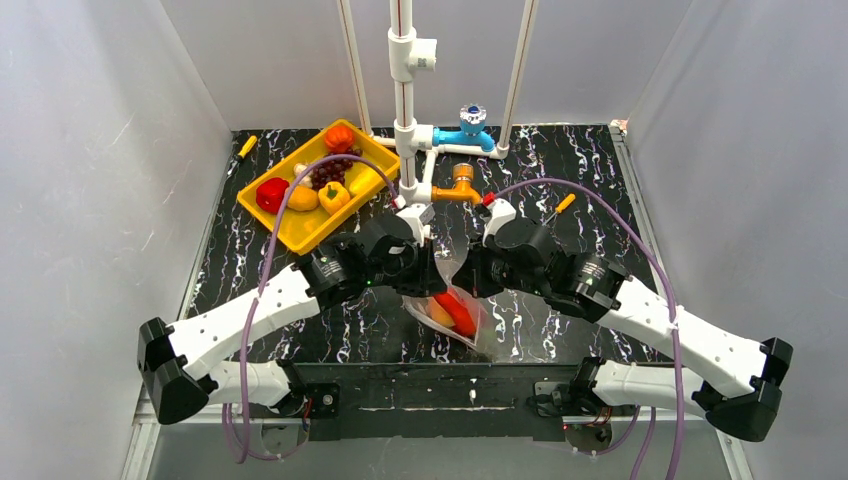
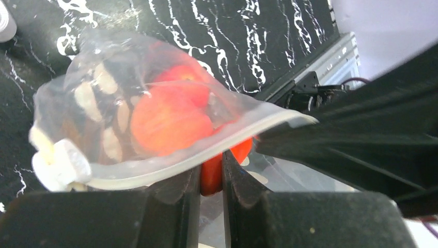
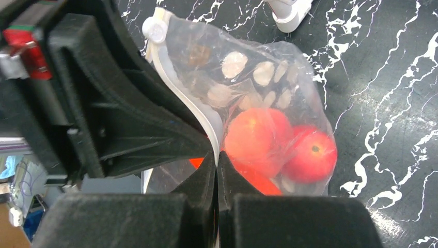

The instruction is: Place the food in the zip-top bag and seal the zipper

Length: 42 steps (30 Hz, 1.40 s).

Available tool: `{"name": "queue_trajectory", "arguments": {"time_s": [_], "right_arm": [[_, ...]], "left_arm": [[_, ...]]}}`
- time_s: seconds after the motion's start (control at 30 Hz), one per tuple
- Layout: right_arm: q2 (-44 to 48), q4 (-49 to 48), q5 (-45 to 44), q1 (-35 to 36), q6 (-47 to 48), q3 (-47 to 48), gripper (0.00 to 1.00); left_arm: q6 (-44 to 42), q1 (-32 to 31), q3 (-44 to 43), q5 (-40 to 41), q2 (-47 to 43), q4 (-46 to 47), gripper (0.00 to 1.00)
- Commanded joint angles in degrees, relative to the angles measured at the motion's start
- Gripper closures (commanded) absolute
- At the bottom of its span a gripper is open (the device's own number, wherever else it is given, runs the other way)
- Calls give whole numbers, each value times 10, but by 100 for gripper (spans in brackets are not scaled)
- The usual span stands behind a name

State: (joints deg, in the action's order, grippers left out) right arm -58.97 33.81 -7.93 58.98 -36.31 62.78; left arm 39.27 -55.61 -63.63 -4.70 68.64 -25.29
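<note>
Fingers (image 2: 178, 206) of right gripper (image 3: 217, 155) pinched on the bag's edge, left gripper letting go of a red piece of food in the bag. Wants the bag held open, food (image 3: 258, 137) kept below.

From above, my fingertips are out of sight and most of the bag (image 1: 487, 335) is covered. Only its near end shows, holding red and orange food (image 1: 455, 312) of kinds I cannot tell. The pieces on the tray (image 1: 310, 226) include bell peppers and grapes.

At my left gripper (image 2: 210, 178) the bag is blurred, and a red piece (image 2: 210, 181) sits half hidden between my fingers (image 2: 175, 206).

At my right gripper (image 3: 217, 175) my other arm blocks the left side of the zipper (image 3: 210, 132), and my own fingers hide the food's lower part.
</note>
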Motion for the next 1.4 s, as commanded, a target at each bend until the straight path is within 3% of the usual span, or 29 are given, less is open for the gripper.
{"name": "queue_trajectory", "arguments": {"time_s": [0.0, 0.1, 0.27, 0.5, 0.7, 0.83, 0.97, 1.1, 1.2, 1.37], "right_arm": [[22, -40, 20, -5, -24, -7, 99], [29, -40, 21, -7, -29, -15, 99], [34, -41, 26, -9, -33, -21, 99], [26, -45, 36, -11, -19, -12, 99], [13, -47, 38, -10, 3, 1, 99], [6, -47, 38, -11, 6, 1, 99], [3, -47, 37, -10, 7, -3, 99], [1, -43, 34, -11, 12, -1, 99], [-2, -39, 30, -11, 17, 2, 99], [1, -33, 21, -10, 22, 4, 99]], "left_arm": [[33, -2, 6, 31, -3, 23, 78], [26, -2, 10, 22, -17, 25, 60], [11, -2, 17, 36, -76, 12, 41], [-13, -2, -45, 128, -136, -130, 33], [19, -1, -83, 285, -176, -282, 9], [10, 10, -87, 347, -200, -329, 2], [-20, 31, -77, 394, -224, -339, 2], [-89, 113, -73, 343, -207, -313, 2], [-132, 214, -76, 263, -159, -295, 2], [-179, 309, -80, 185, -63, -224, 2]]}}
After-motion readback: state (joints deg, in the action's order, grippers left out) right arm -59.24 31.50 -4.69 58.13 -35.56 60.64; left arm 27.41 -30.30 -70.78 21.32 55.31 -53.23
